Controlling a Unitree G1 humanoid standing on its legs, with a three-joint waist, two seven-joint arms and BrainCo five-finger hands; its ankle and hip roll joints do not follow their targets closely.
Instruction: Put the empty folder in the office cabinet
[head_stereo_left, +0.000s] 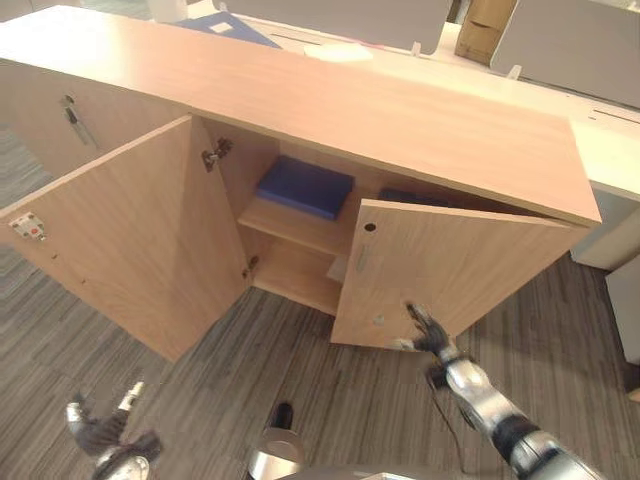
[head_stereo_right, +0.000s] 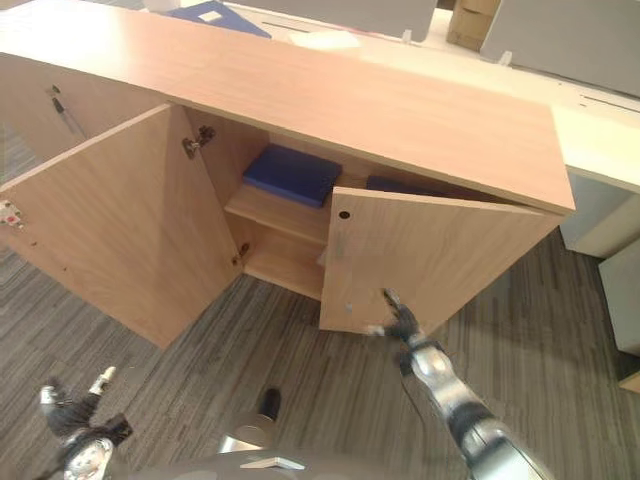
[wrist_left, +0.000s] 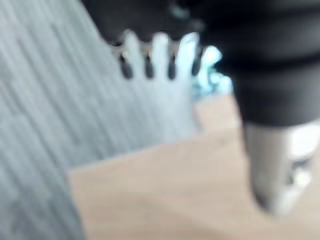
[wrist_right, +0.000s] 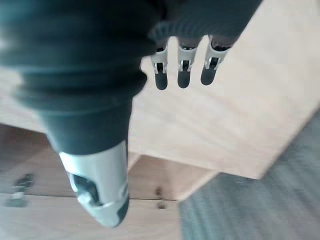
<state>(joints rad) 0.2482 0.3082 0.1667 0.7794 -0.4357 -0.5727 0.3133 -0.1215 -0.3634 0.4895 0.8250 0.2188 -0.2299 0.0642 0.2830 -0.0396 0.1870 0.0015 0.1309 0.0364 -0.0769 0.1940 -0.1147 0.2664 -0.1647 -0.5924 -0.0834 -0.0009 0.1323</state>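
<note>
Blue flat folder (head_stereo_left: 305, 186) lies on the upper shelf inside the light-wood office cabinet (head_stereo_left: 400, 120), beyond the right hand (head_stereo_left: 428, 333), whose straight, spread fingers touch the half-open right door (head_stereo_left: 440, 265). Left hand (head_stereo_left: 100, 430) hangs low, fingers relaxed.

matt wood cabinet (head_stereo_left: 440, 130) — ribbed grey carpet (head_stereo_left: 300, 360)

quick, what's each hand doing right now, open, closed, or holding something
Left hand: open, fingers straight, holding nothing.
Right hand: open, straight fingers at the right cabinet door, holding nothing.
</note>
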